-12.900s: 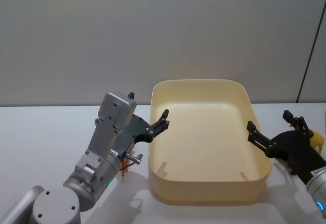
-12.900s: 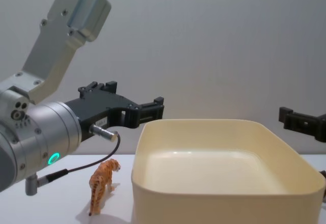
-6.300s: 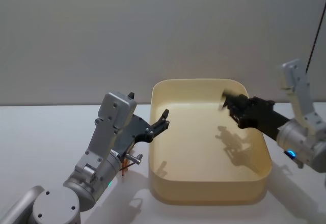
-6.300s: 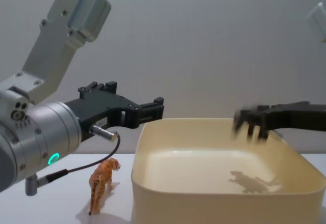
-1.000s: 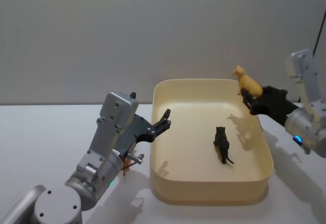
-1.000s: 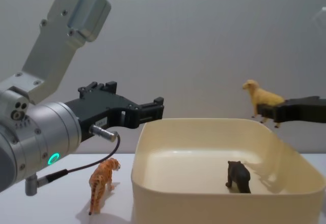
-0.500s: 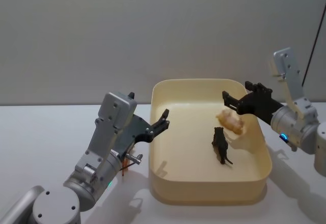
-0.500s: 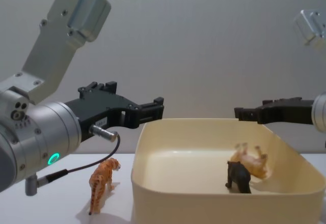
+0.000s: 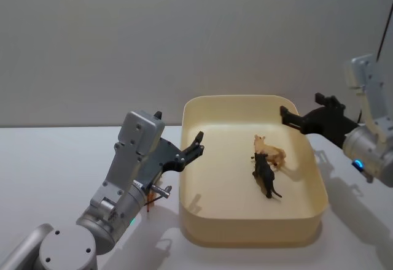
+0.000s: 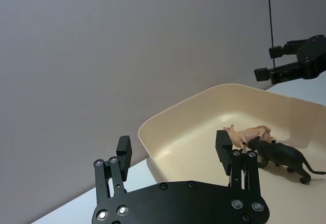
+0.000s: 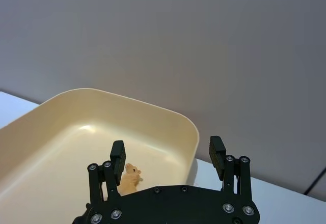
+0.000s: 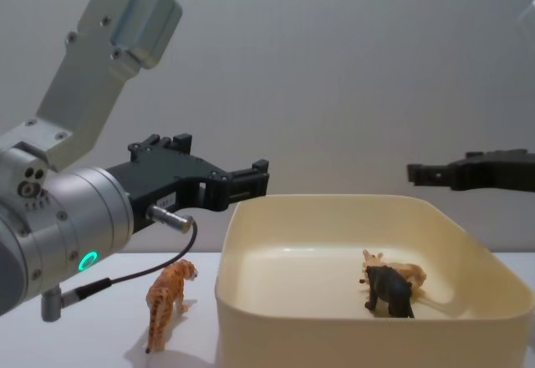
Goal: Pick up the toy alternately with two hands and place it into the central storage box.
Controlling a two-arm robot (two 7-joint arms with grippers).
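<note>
The central storage box [image 9: 252, 236] is a cream-yellow tub in the middle of the table. Inside it a black toy animal [image 9: 265, 178] stands, with a tan toy animal [image 9: 273, 155] lying against it. An orange tiger toy [image 12: 167, 301] stands on the table just left of the box. My left gripper [image 9: 178, 127] hangs open above the tiger, at the box's left rim, holding nothing. My right gripper [image 9: 302, 105] is open and empty above the box's far right corner. The right wrist view shows its fingers [image 11: 118, 155] over the tan toy [image 11: 130, 180].
White tabletop runs left and right of the box, with a plain grey wall behind. A thin cable [image 12: 142, 274] loops from my left arm, just above the tiger.
A second ago my right gripper had just let go of the tan toy above the box's far right rim. The toy settled beside the black one, and the gripper drew back right. The left arm stayed still.
</note>
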